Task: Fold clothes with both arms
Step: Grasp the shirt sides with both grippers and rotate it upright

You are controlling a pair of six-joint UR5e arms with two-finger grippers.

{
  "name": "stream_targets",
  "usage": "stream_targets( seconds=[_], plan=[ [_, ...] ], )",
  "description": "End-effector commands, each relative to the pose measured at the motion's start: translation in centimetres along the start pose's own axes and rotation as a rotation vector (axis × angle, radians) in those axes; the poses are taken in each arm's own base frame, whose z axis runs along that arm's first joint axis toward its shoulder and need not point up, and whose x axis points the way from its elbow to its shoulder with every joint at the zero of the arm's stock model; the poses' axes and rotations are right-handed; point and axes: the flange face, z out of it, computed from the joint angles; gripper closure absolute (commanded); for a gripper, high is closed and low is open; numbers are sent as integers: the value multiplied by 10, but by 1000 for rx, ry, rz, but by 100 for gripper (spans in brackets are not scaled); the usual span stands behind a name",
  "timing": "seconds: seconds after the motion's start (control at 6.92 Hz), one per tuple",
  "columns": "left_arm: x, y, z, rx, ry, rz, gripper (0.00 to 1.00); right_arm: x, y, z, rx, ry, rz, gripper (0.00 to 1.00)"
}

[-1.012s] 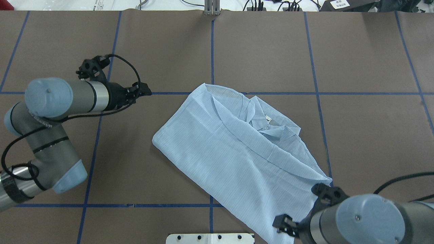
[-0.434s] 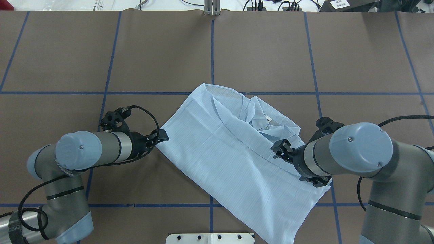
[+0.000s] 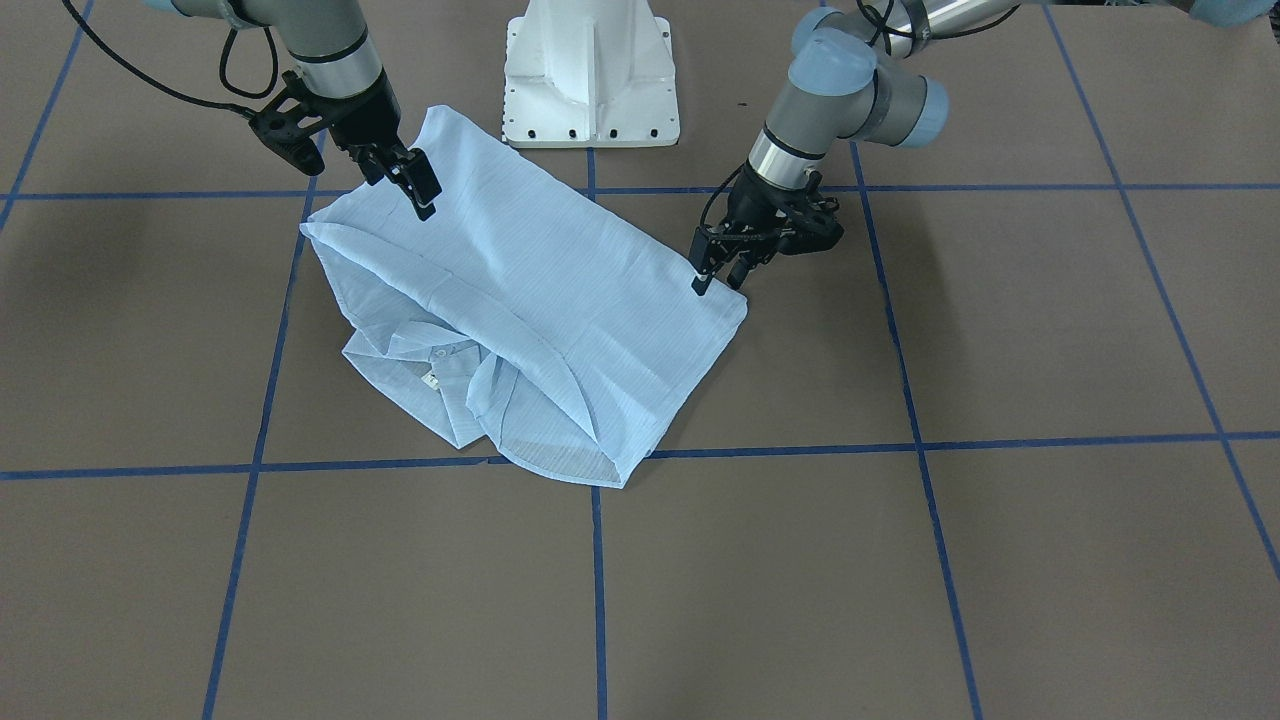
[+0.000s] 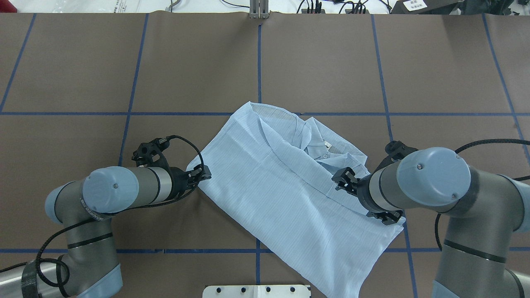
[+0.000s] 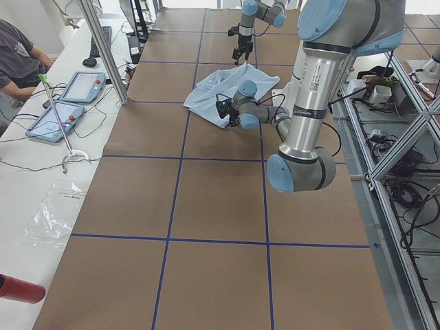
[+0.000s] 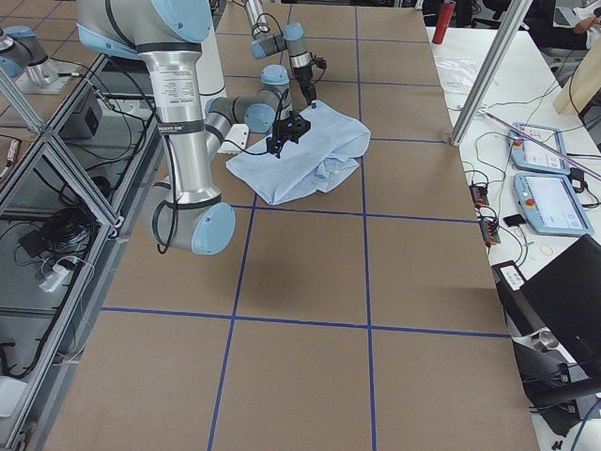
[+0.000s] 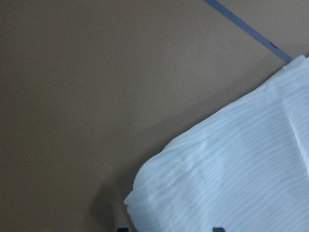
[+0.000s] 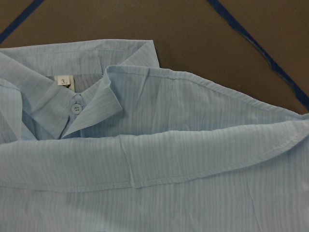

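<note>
Overhead exterior: left gripper (image 4: 203, 173) just reached shirt's (image 4: 269, 186) 9 o'clock corner, right gripper (image 4: 343, 180) 3 o'clock, both spread, empty, ready to pinch.

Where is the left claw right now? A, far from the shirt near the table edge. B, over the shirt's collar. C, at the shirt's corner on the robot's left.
C: the left claw sits at the left corner of the shirt; the collar lies by the right claw.
</note>
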Motion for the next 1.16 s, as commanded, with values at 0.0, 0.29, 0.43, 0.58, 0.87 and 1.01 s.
stream_targets(
  seconds=[0.0, 0.29, 0.43, 0.58, 0.87, 1.01],
  plan=[
    [-1, -1, 4, 14, -16, -7, 100, 1, -3, 16, 9, 26, 4, 0],
    [10, -35, 12, 66, -21, 16, 100, 0, -3, 15, 10, 24, 5, 0],
    [44, -101, 19, 159, -16, 86, 100, 1, -5, 17, 12, 28, 7, 0],
    [70, -178, 40, 250, -53, 80, 100, 1, -3, 16, 10, 28, 7, 0],
    [124, -276, 58, 350, -35, 100, 100, -1, -2, 17, 9, 25, 10, 0],
    [139, -292, 76, 360, -34, 98, 100, -15, 4, 20, 7, 14, 12, 0]
  ],
)
